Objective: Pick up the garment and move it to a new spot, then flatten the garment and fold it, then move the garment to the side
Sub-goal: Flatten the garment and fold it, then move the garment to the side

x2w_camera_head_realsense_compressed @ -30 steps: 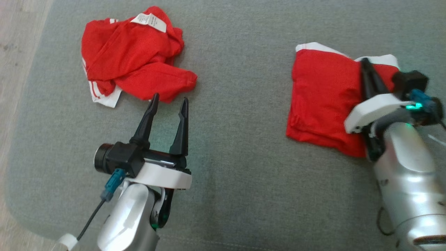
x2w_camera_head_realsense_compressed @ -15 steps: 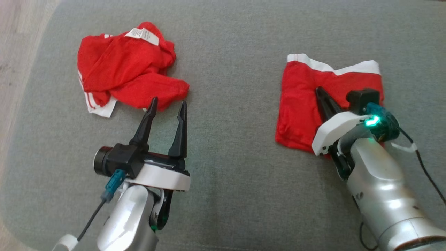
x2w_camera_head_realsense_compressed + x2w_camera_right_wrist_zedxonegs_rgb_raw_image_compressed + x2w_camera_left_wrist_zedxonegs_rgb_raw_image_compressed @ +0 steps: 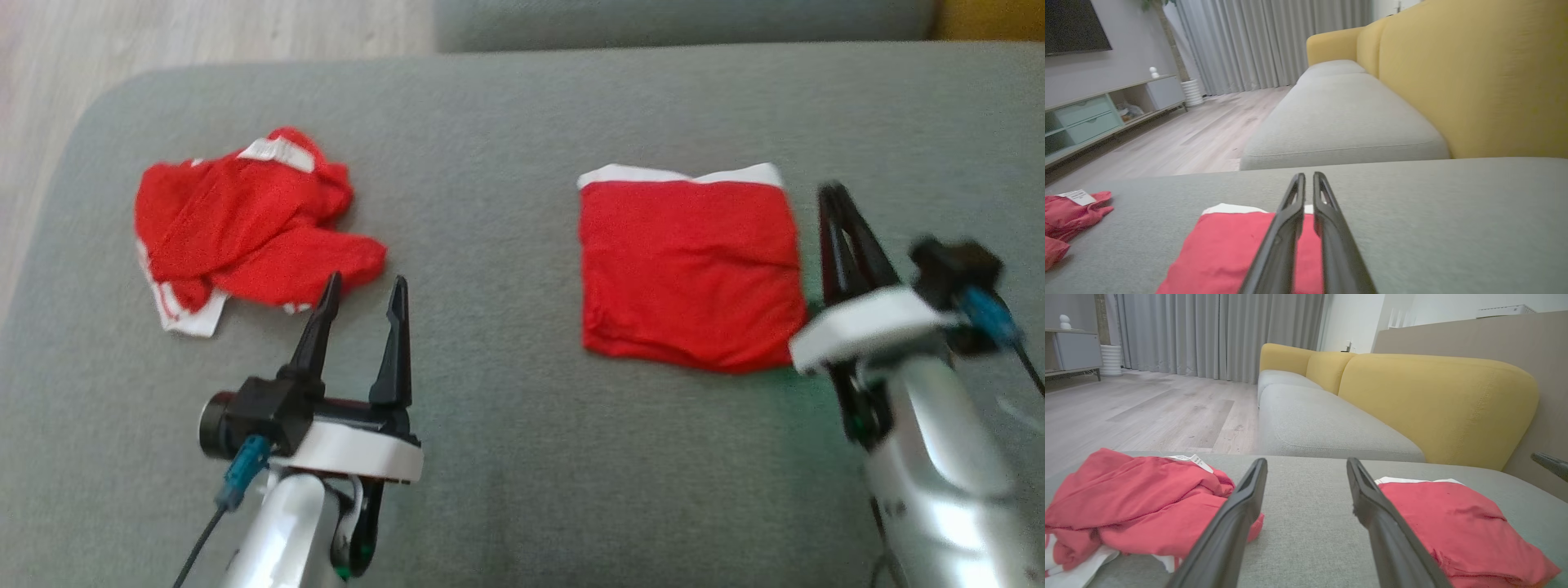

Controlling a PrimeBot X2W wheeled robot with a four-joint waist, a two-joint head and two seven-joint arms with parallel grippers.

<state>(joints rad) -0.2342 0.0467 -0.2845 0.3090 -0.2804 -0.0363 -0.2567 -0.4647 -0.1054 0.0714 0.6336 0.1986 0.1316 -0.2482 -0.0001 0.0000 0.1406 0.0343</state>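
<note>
My right tool (image 3: pixel 833 194) hovers just off the right edge of the folded red garment (image 3: pixel 690 273), its two dark fingers drawn nearly together with only a thin slit between them and nothing in that slit. The garment lies flat on the grey cushion (image 3: pixel 506 457) as a tidy near-square, to the right of the middle of the head view, with a white band (image 3: pixel 678 174) along its far edge. From my right wrist camera the tool (image 3: pixel 1308 176) points over the garment's far right corner; the red cloth (image 3: pixel 1229 249) spreads below and to the left of the fingers, and I cannot tell whether the fingers touch it. My left tool (image 3: pixel 366 280) stands with its fingers wide apart, holding nothing, low over the cushion. Its tips are just beside the near edge of a crumpled red garment (image 3: pixel 245 233), which sits in a heap well apart from the folded one, towards the cushion's left end. In my left wrist camera the spread fingers (image 3: pixel 1241 514) frame bare grey fabric, with the heap (image 3: pixel 1135 498) and its white label (image 3: pixel 1192 460) to the left and the folded piece (image 3: pixel 1453 514) to the right. Beyond the cushion lie another grey seat (image 3: pixel 1314 424), a yellow backrest (image 3: pixel 1474 81), a wooden floor (image 3: pixel 204 33) and grey curtains (image 3: pixel 1216 335).
</note>
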